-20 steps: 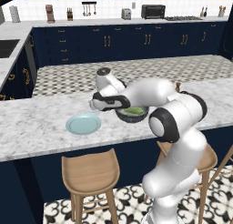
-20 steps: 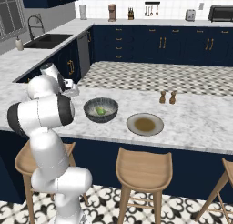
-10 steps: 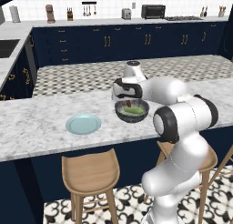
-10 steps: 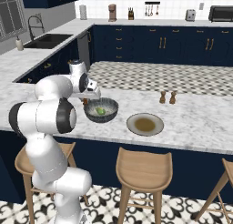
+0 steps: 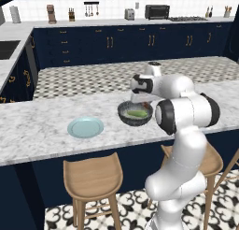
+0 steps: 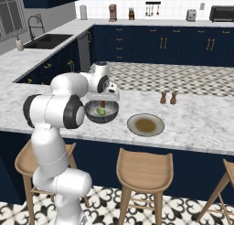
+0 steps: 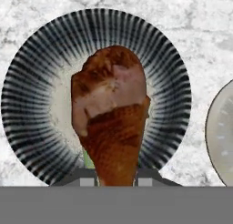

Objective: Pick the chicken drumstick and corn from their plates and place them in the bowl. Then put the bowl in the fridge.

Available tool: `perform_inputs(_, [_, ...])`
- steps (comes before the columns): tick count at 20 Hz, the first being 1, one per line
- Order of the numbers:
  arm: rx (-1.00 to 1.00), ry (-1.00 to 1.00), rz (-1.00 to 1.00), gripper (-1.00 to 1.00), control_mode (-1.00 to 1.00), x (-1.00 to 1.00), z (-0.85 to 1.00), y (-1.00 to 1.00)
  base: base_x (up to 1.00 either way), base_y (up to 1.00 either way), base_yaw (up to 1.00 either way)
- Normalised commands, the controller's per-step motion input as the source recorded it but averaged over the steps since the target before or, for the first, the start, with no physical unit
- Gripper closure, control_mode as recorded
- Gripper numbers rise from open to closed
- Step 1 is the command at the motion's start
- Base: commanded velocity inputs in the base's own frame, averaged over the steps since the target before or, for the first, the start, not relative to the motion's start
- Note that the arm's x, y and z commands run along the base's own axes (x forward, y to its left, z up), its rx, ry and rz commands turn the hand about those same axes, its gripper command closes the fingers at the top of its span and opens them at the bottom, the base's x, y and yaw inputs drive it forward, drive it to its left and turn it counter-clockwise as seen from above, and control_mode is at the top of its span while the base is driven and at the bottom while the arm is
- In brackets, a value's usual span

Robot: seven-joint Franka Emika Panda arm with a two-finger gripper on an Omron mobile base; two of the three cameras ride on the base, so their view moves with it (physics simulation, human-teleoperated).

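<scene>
My gripper [image 7: 116,180] is shut on the thin end of the reddish-brown chicken drumstick [image 7: 111,109], which hangs right over the middle of the dark-grey bowl [image 7: 27,82]. From the base views, the gripper [image 5: 144,102] [image 6: 103,100] sits just above the bowl [image 5: 122,113] [image 6: 91,116] on the marble counter. The corn [image 5: 136,113] [image 6: 100,112] lies inside the bowl; in the hand view only a green sliver of the corn [image 7: 86,160] shows beside the drumstick. The pale-blue plate [image 5: 85,127] lies bare to the bowl's left. The grey-rimmed plate [image 6: 145,125] [image 7: 220,136] lies to its right.
Two small shakers [image 6: 168,97] stand on the counter behind the grey-rimmed plate. Wooden stools [image 5: 93,177] [image 6: 144,167] line the counter's near side. A sink [image 6: 45,40] sits in the far left counter, with navy cabinets [image 5: 112,42] behind.
The hand has swung to the right with the drumstick in its grip, from the bowl's left side to directly above the bowl. Bowl, corn and plates have stayed put.
</scene>
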Motion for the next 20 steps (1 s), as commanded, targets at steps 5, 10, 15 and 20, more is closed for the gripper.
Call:
perform_inputs(5, [0.0,0.0,0.32,1.0,-1.0,-0.01,-0.31,-0.1,0.0,0.0,0.0])
perform_inputs(10, [-0.04,0.0,0.21,1.0,-1.0,-0.11,-0.08,0.34,0.0,0.0,0.0])
perform_inputs(15, [-0.01,0.0,0.1,1.0,-1.0,-0.29,-0.07,0.06,0.0,0.0,0.0])
perform_inputs(20, [0.0,0.06,0.02,-1.0,-1.0,0.0,-0.07,-0.01,0.0,0.0,0.0])
